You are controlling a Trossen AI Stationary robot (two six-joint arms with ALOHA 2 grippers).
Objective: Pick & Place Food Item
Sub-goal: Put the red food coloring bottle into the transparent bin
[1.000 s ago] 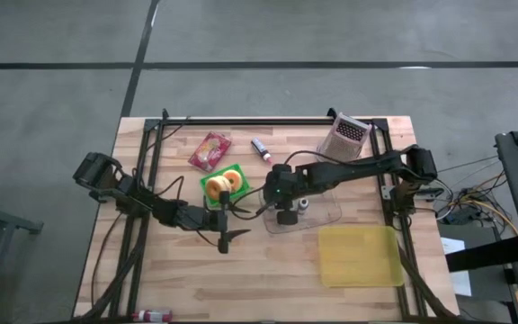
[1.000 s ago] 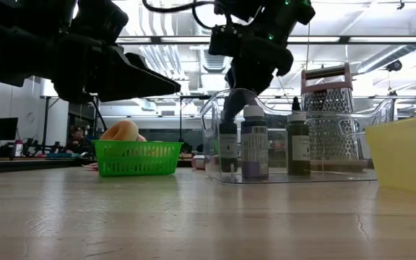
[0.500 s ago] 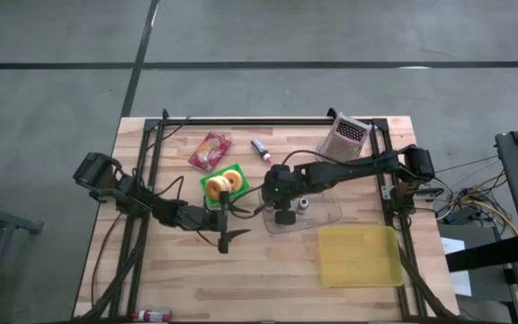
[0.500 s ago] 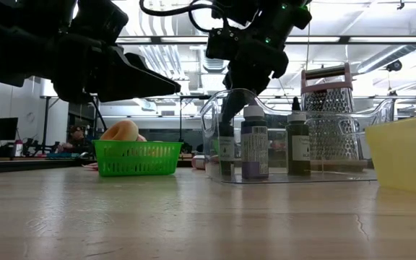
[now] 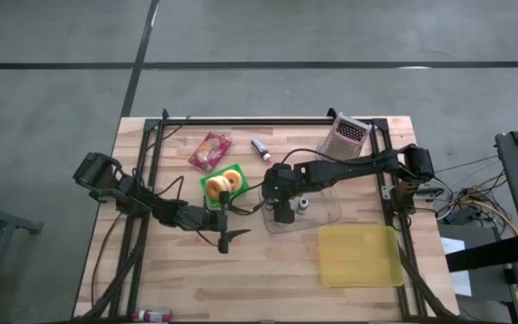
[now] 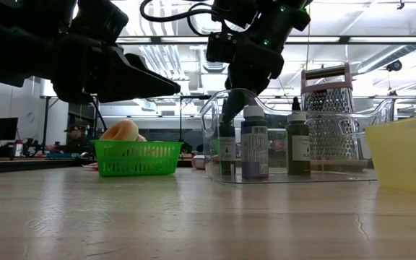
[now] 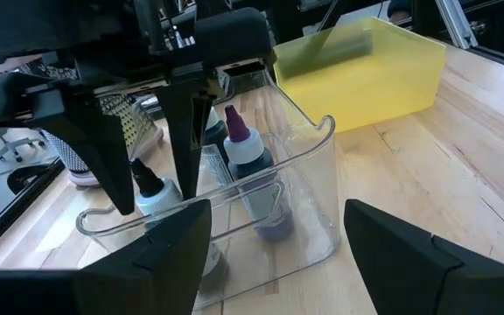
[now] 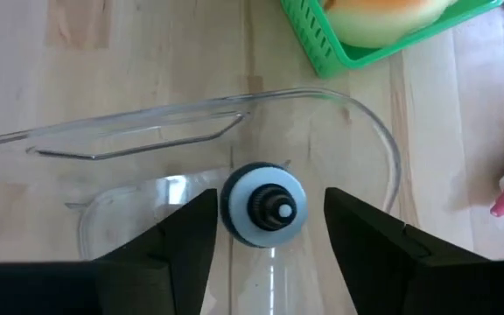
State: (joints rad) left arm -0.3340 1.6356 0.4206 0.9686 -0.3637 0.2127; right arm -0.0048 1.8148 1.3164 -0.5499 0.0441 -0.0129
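Note:
A clear plastic bin (image 5: 329, 216) holds three small dark bottles (image 6: 254, 144). My right gripper (image 8: 269, 232) hangs over the bin's end nearest the basket, pointing steeply down. It is open, with one finger on each side of a white-capped bottle (image 8: 265, 210) and a gap at both sides. That bottle stands upright on the bin's floor (image 7: 151, 197). A green basket (image 5: 226, 184) with orange round food sits beside the bin. My left gripper (image 5: 225, 236) is open and holds nothing; it hovers low, nearer the front edge than the basket, and faces the bin (image 7: 234, 227).
A yellow tub (image 5: 361, 255) stands front right of the bin. A metal grater (image 5: 344, 137) stands at the back right. A red packet (image 5: 209, 150) and a small pink-tipped bottle (image 5: 261, 148) lie behind the basket. Something small lies at the front edge (image 5: 151, 315).

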